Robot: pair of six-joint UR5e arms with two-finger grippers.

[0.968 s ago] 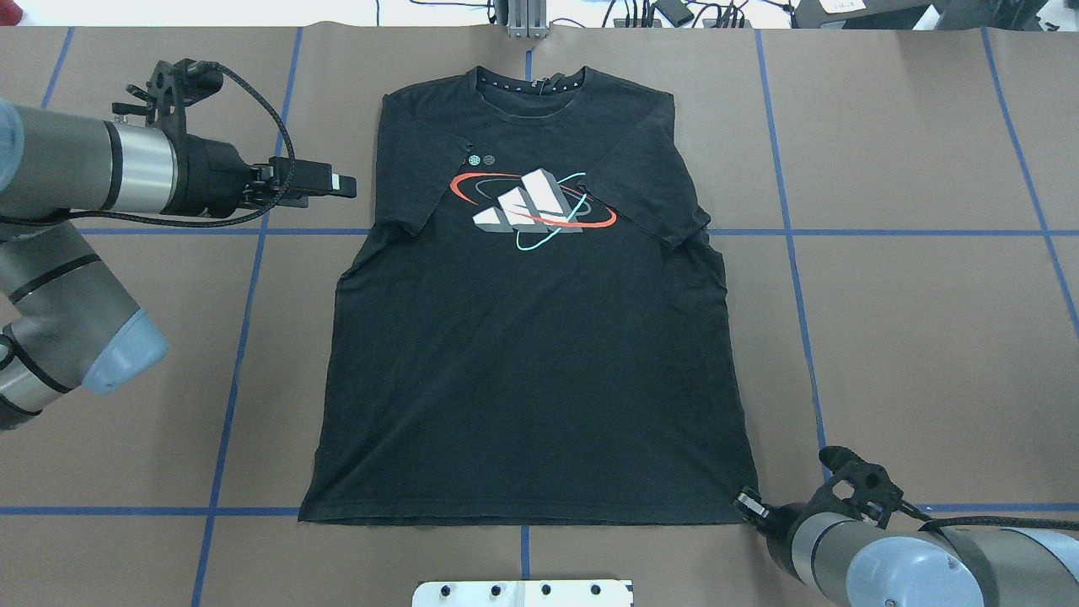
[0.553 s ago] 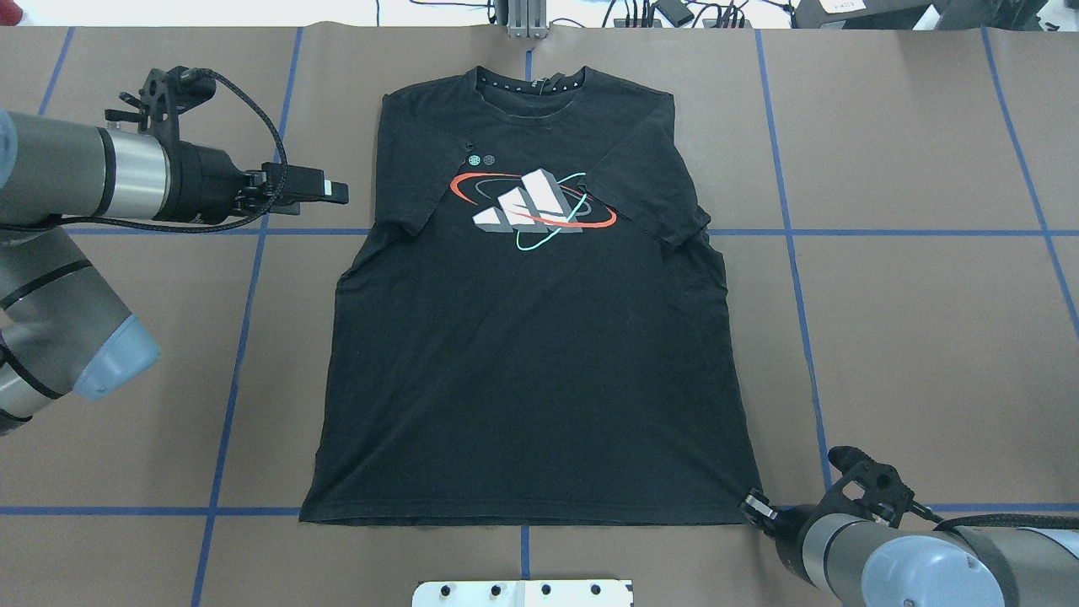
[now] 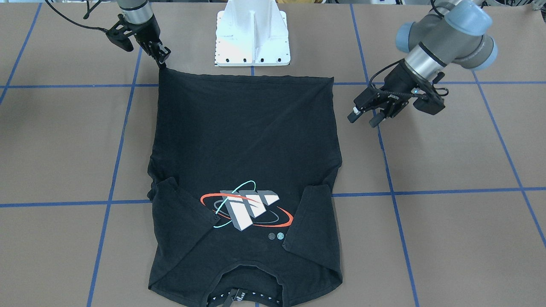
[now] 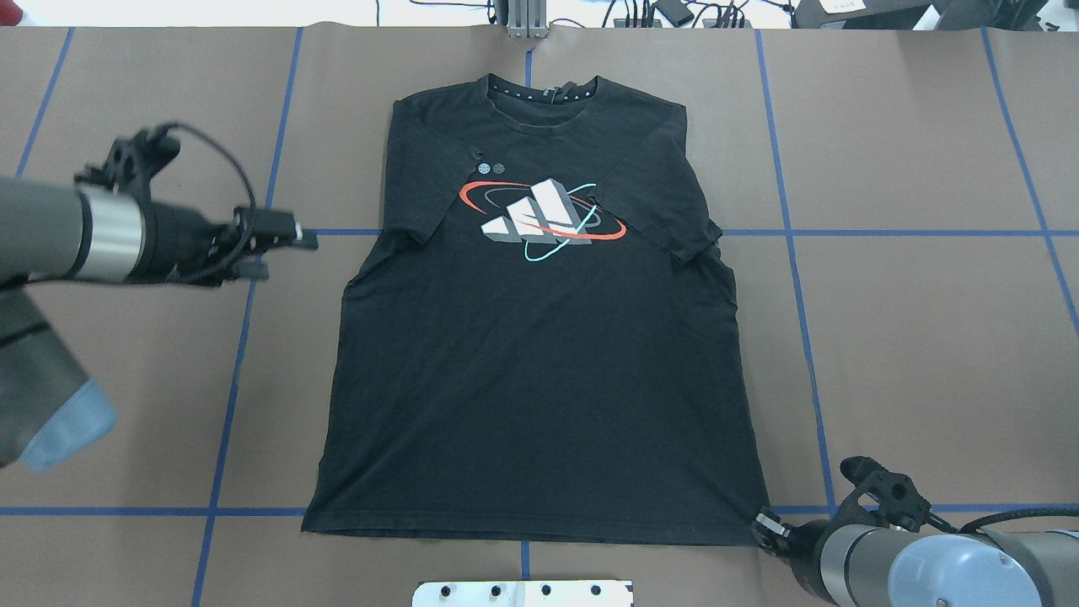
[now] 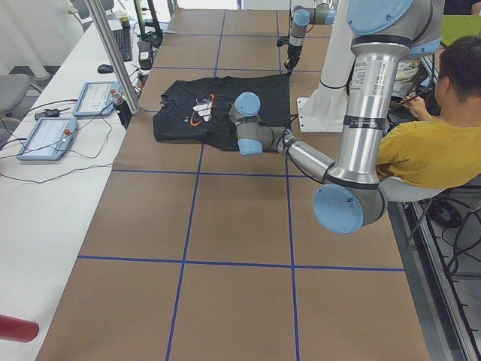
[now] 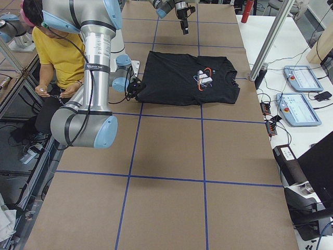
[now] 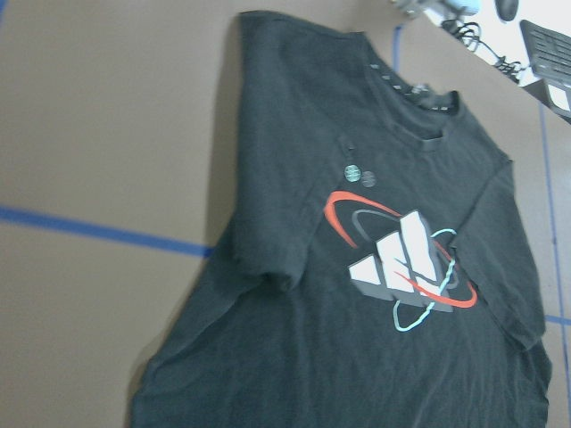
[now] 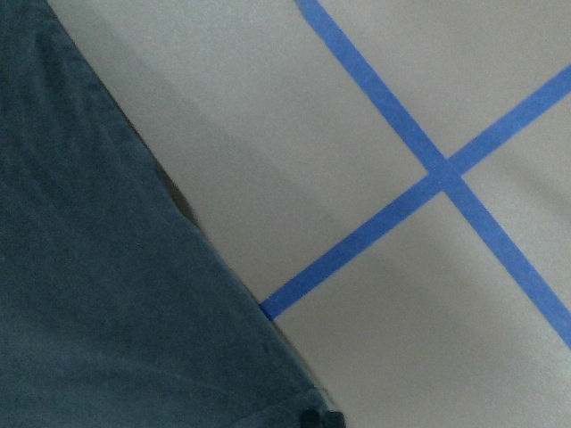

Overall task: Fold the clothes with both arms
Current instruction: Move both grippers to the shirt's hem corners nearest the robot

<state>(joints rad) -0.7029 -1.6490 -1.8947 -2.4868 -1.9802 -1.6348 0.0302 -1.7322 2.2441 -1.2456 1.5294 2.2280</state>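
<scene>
We count one T-shirt (image 4: 539, 379), two arms and two grippers. The T-shirt is black, a soft matte knit, and lies flat and print side up in the middle of the table (image 4: 910, 354), with its ribbed collar farthest from the robot and its hem nearest. Both short sleeves lie folded inward over the chest, flanking a single logo (image 4: 544, 217): three white slanted bars ringed by one red and one teal ellipse.

The left arm (image 4: 50, 236) and right arm (image 4: 927, 565) are grey metal tubes with pale blue caps. The right gripper (image 3: 163, 57) pinches the hem corner on its side, drawing the cloth to a small peak. The left gripper (image 3: 361, 120) hangs beside the opposite flank, clear of the cloth, its fingers spread around nothing.

Brown paper covers the table, crossed by blue tape lines (image 4: 885, 232).
</scene>
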